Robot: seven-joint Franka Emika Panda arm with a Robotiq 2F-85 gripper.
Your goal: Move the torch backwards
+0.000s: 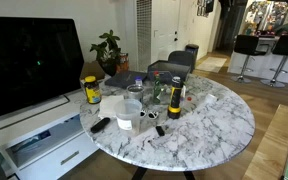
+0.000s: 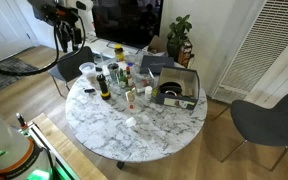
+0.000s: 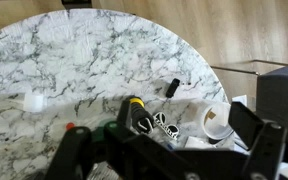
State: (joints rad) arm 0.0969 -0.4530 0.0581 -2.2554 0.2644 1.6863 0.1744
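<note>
The torch (image 1: 174,99) is a slim dark cylinder with a yellow-green band. It stands upright near the middle of the round marble table (image 1: 219,125). In the wrist view the torch (image 3: 134,114) shows from above, dark with a yellow top, between my two fingers and nearer the left one. My gripper (image 3: 169,150) is open and empty, high above the table. It touches nothing. I can make out the gripper in the second exterior view.
A squat yellow jar (image 1: 92,90) and a flat black bar (image 1: 100,125) are at the table's left. A white cup (image 3: 216,118), sunglasses (image 3: 164,124) and a small black piece (image 3: 171,88) lie near the torch. An open box (image 2: 176,88) stands at the edge.
</note>
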